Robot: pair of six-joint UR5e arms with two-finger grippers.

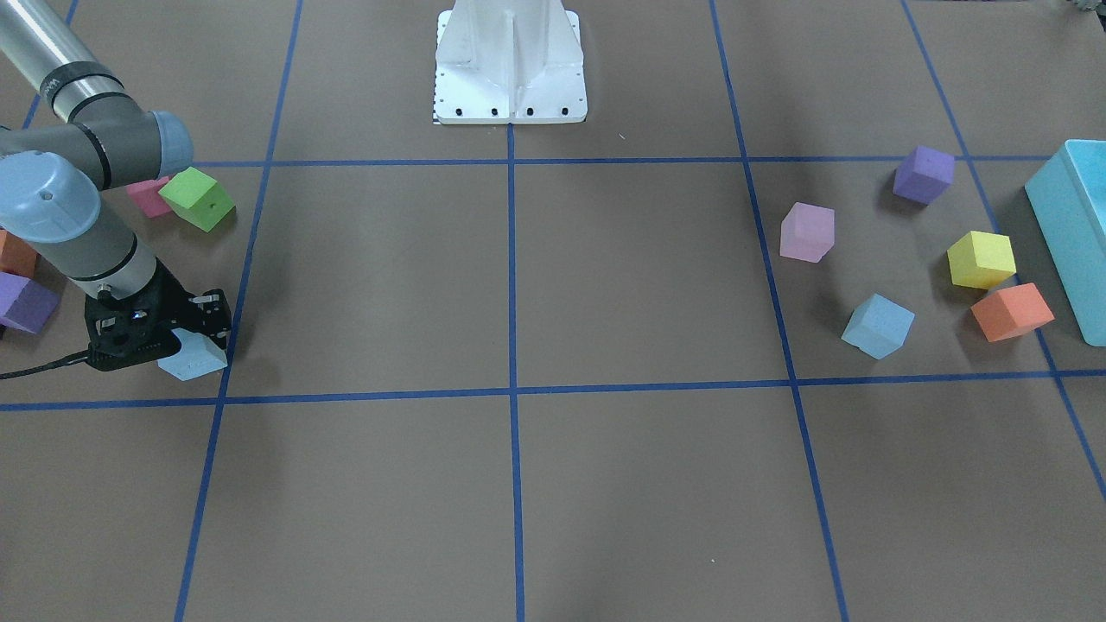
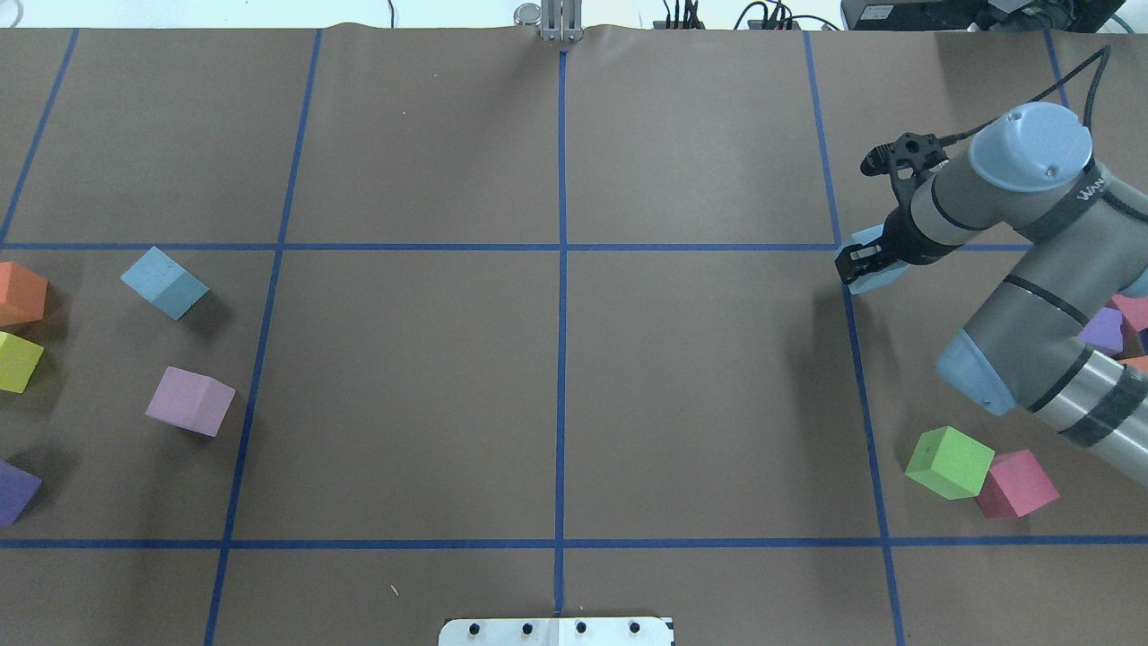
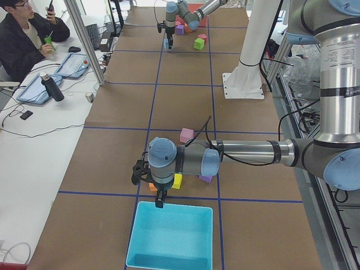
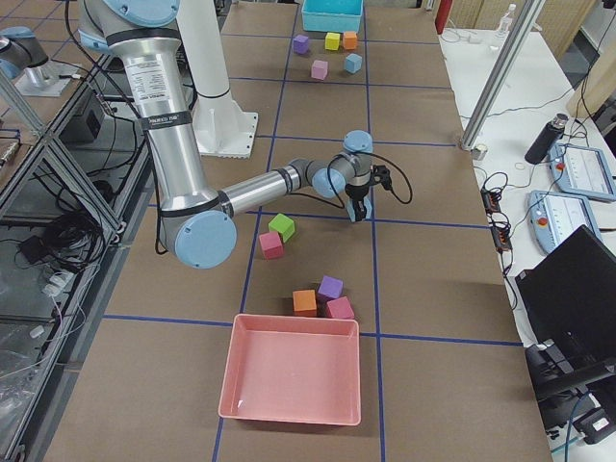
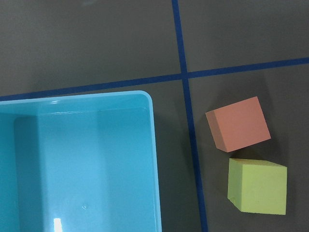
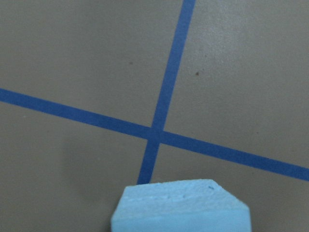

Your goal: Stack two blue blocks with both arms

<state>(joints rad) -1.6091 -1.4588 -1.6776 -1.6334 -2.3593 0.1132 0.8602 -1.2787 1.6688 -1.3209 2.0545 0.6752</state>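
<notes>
Table cover (image 1: 639,285): brown paper-like sheet, matt and smooth. Grid lines (image 1: 511,259): blue tape, slight sheen. Blue block (image 6: 181,208): foam, matt, finely grained face with small pits. The other blue block (image 1: 878,326) shows the same dull, speckled finish. Turquoise box (image 5: 96,159): moulded plastic, glossy, with a bright reflection on its floor. Right arm (image 1: 34,43): brushed silver metal tube, matt grey joint housings, smooth light-blue plastic caps (image 2: 1031,145). Base mount (image 1: 510,60): white painted metal, satin.

Overhead frame: one block (image 2: 164,282) lies mid-left, above the first cube (image 2: 189,401). The other block (image 2: 874,282) sits in the right claw (image 2: 863,267), upper right. Lower right, the second cube (image 2: 949,462) touches the third cube (image 2: 1016,484).
</notes>
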